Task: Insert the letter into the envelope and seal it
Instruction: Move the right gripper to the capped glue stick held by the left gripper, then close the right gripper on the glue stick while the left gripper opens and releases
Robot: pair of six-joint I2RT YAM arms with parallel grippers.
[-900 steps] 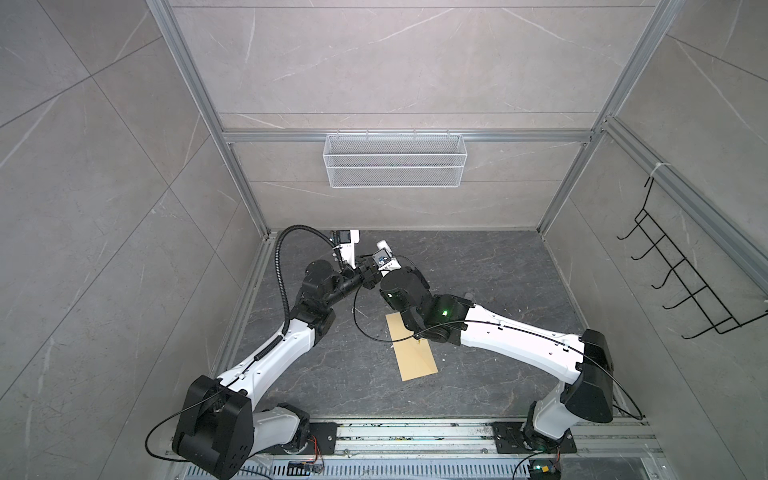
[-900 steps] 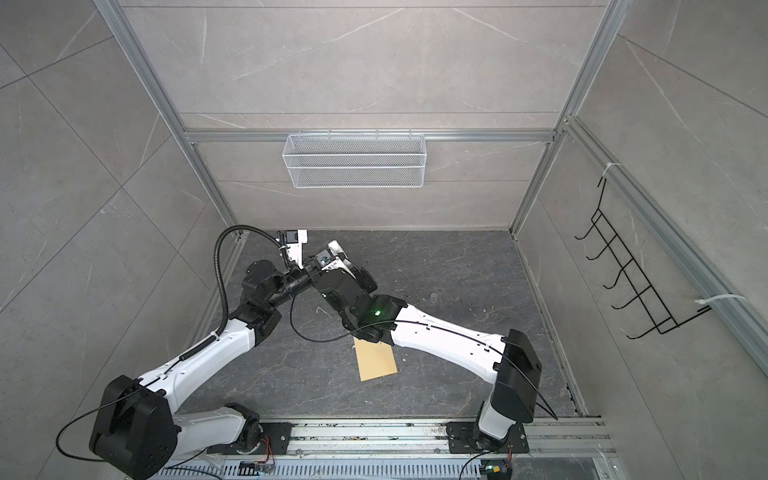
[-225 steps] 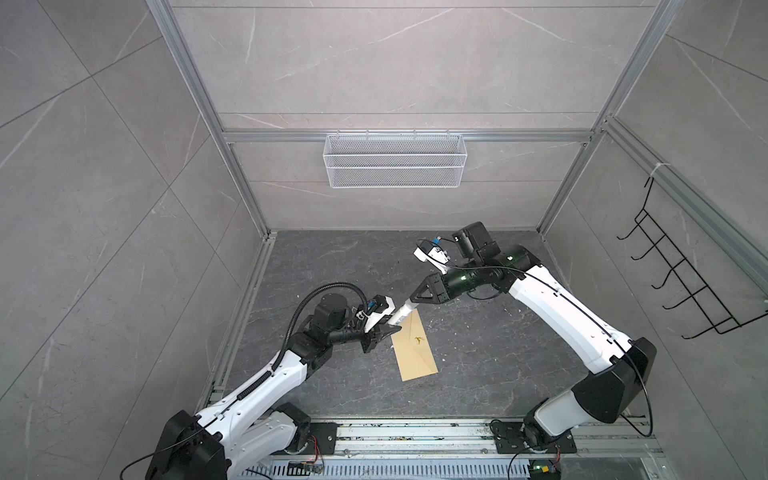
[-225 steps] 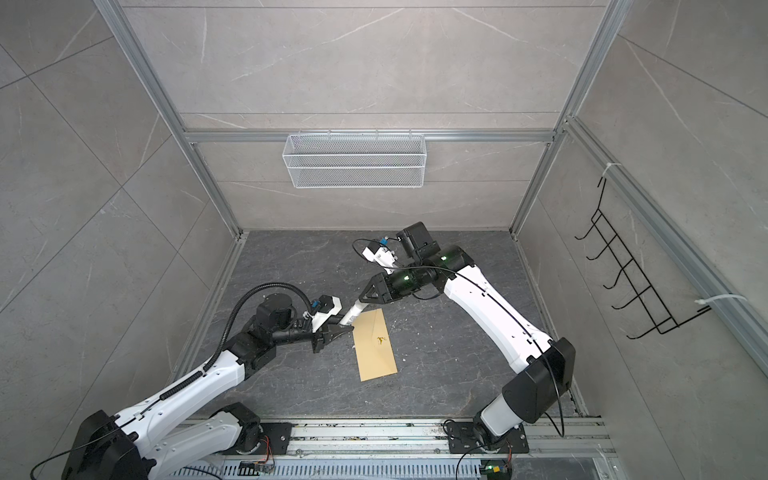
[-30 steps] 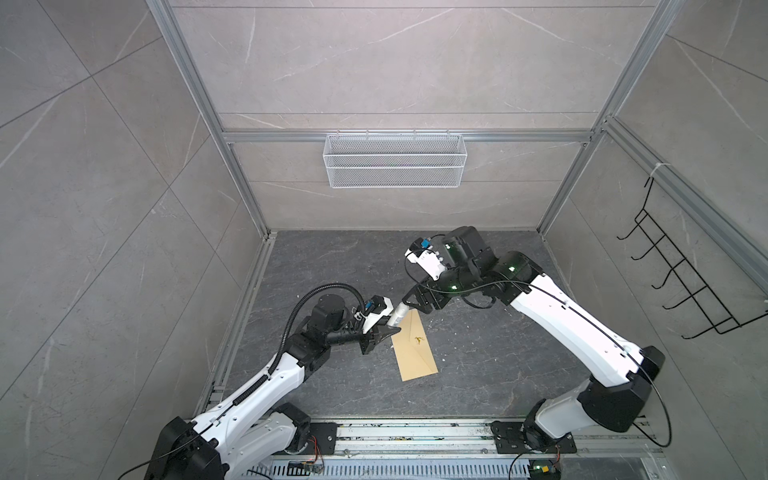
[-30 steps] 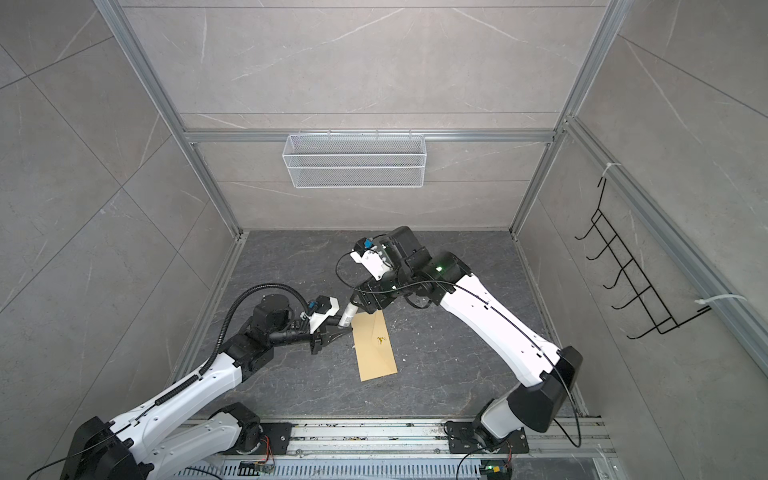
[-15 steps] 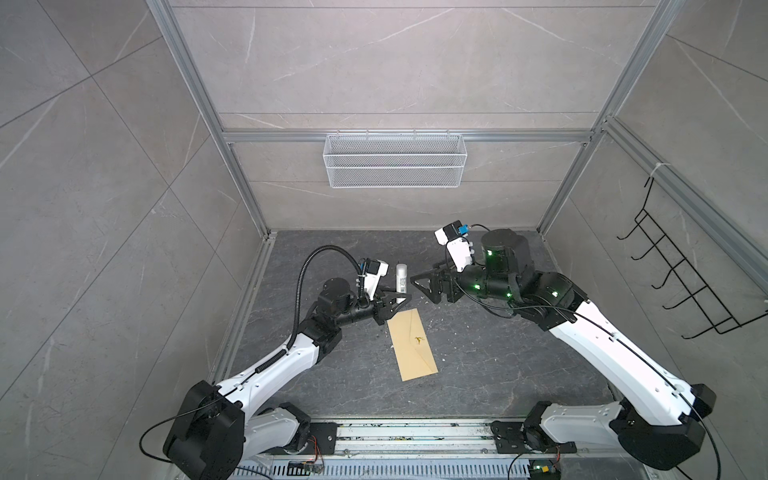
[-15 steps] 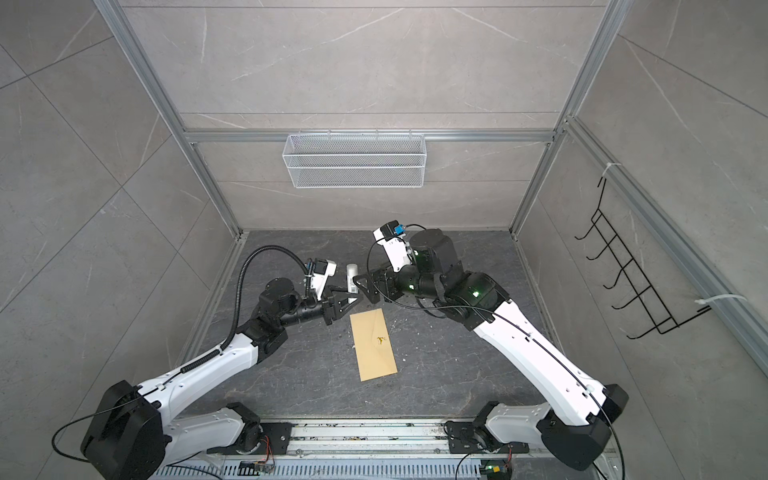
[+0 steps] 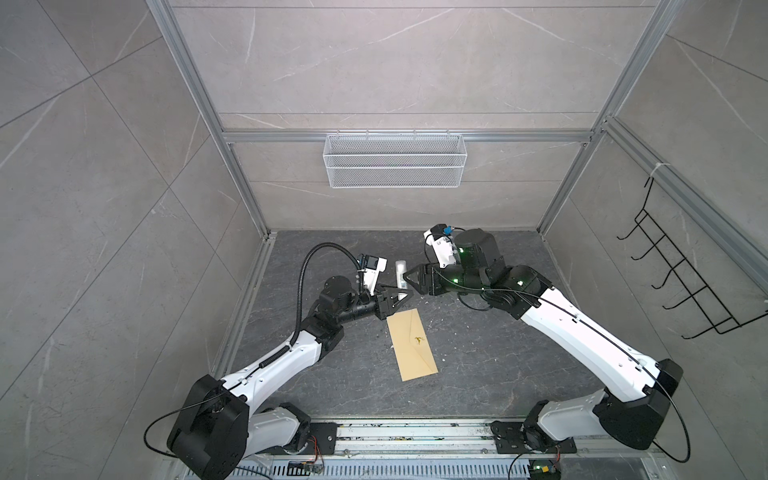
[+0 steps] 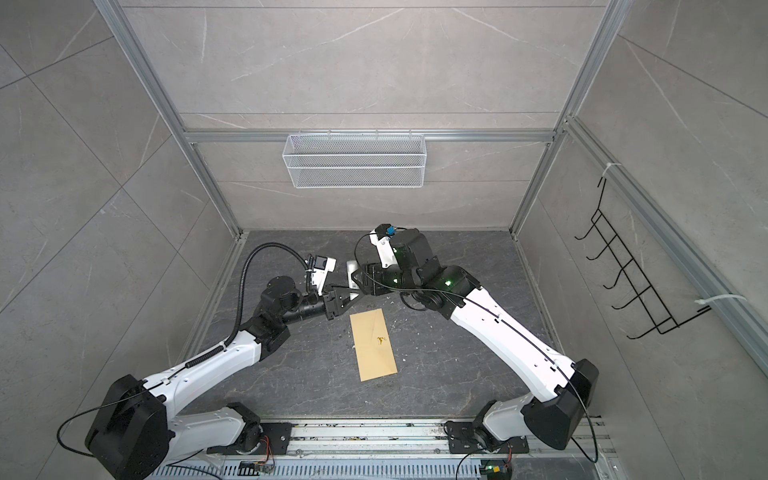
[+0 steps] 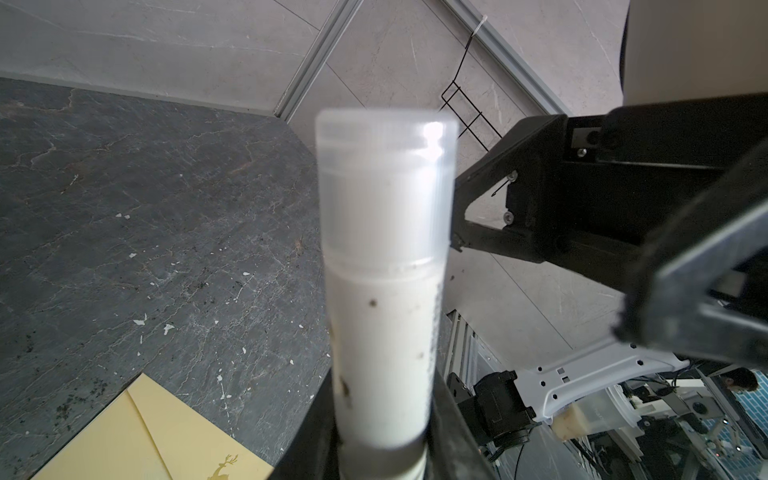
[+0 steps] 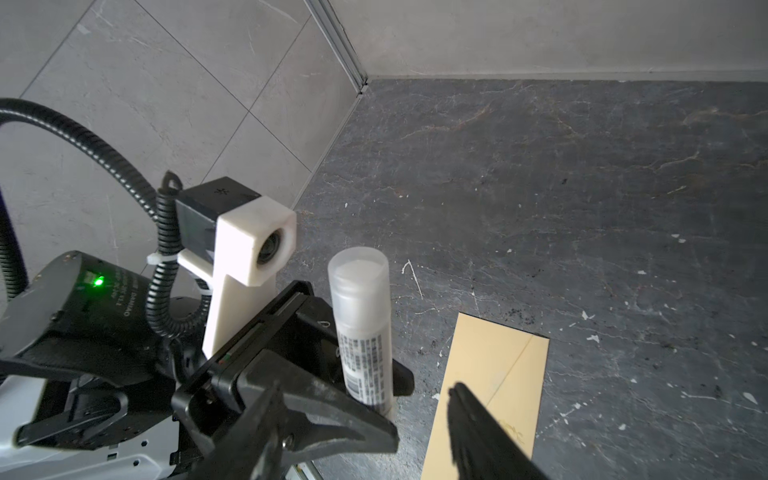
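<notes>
**Arms, two.** Left arm point(image 9: 282, 365) and right arm point(image 9: 582, 336), both reaching to the middle of the dark stone-look counter point(image 9: 478, 353).

**Envelope point(image 9: 411, 349), one.** Tan, long and narrow. It lies flat on the counter between the two arms, on the side of both end effectors nearer the arms' bases, and neither touches it. The flap is folded down, with one small gold deer emblem point(image 11: 224, 471) at its point.

**Glue stick point(image 9: 400, 272), one.** A white cylinder standing upright above the counter, with one translucent cap point(image 11: 384, 183) on its top end.

**Left end effector point(image 9: 400, 296), one.** It is clamped on the glue stick's lower end.

**Right end effector point(image 9: 409, 279), one.** Its jaws stand apart, just beside the stick's capped end. Whether a finger touches the stick cannot be told.

**Wire basket point(image 9: 394, 160), one.** White, hung on the rear wall.

**Hook rack point(image 9: 681, 282), one.** Black wire, on the right-hand wall.

**Pale flecks.** Many, scattered on the counter around the envelope, too small to count.
</notes>
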